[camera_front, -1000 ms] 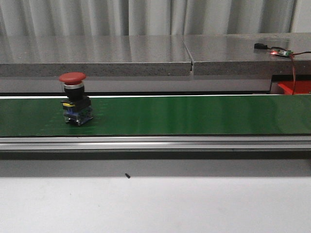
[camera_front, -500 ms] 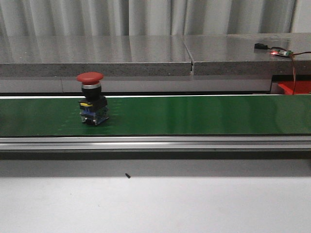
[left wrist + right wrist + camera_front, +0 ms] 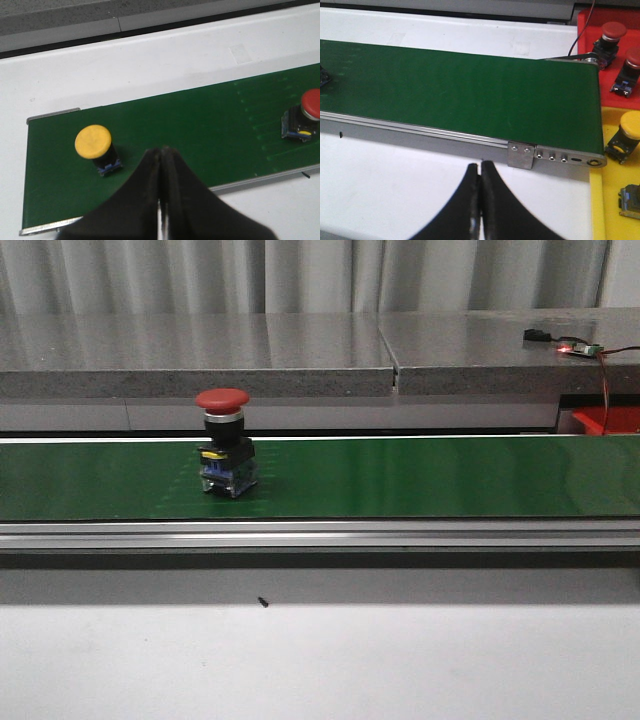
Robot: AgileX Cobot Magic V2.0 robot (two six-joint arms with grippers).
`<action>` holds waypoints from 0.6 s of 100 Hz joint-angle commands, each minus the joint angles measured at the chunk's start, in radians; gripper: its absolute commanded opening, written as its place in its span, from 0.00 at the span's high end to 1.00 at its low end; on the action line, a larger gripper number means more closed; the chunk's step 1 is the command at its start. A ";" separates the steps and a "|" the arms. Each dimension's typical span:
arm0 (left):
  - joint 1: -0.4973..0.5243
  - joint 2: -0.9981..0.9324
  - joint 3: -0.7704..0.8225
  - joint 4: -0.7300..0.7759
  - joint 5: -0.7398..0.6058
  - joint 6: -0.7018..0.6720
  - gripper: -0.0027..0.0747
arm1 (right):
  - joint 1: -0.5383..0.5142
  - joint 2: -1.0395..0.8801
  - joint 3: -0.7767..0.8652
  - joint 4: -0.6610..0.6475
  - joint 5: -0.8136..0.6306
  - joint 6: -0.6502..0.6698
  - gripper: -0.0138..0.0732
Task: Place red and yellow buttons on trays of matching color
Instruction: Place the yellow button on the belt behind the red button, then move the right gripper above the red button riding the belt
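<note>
A red button (image 3: 224, 443) with a black and blue base stands upright on the green belt (image 3: 420, 476); the left wrist view shows it too (image 3: 306, 116). A yellow button (image 3: 96, 148) stands on the same belt near its end. My left gripper (image 3: 161, 150) hangs shut above the belt, close to the yellow button, holding nothing. My right gripper (image 3: 480, 164) is shut and empty over the white table in front of the belt's other end. A red tray (image 3: 615, 55) holds two red buttons (image 3: 609, 41). A yellow tray (image 3: 612, 200) holds a yellow button (image 3: 626, 135).
The conveyor's metal rail (image 3: 320, 533) runs along the belt's front. A grey stone ledge (image 3: 200, 355) stands behind the belt, with a small circuit board and wires (image 3: 578, 347) at the right. White table (image 3: 320, 660) lies in front.
The red button has travelled to the right along the belt, about seventy pixels in one second.
</note>
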 commanded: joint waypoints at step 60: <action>-0.010 -0.515 0.232 -0.034 0.004 0.002 0.99 | 0.129 0.362 -0.261 0.022 -0.015 -0.018 0.66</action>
